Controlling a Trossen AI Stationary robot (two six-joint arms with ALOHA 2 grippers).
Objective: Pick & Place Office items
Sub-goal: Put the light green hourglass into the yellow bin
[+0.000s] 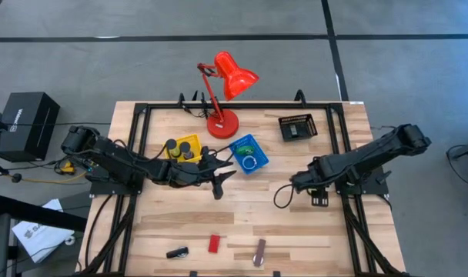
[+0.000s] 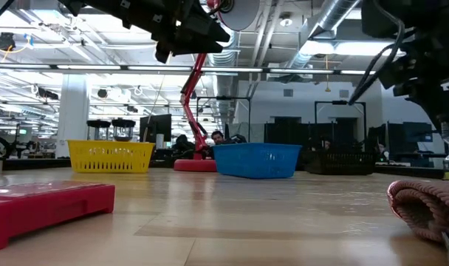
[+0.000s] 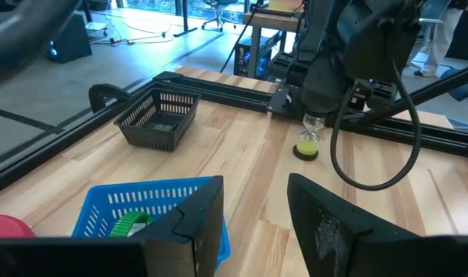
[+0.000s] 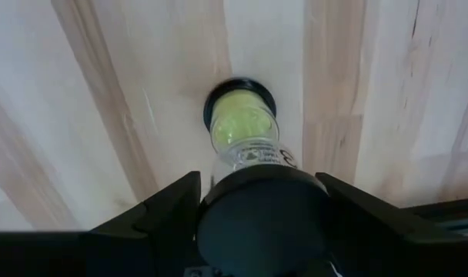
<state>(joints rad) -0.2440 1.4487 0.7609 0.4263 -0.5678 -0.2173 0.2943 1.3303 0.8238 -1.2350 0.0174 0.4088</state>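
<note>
In the low view a red block ran off the left edge and a pinkish ribbed thing off the right. The black tray's contents were too small to tell. In the right wrist view a black cap hid most of the green-filled sand timer.

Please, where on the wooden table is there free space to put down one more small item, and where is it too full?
Bare wood lies in the middle strip, between the left gripper and the right gripper, and at the front left corner, beside the small black piece. It is crowded at the back: the tall red desk lamp, yellow mesh tray, blue mesh tray.
</note>
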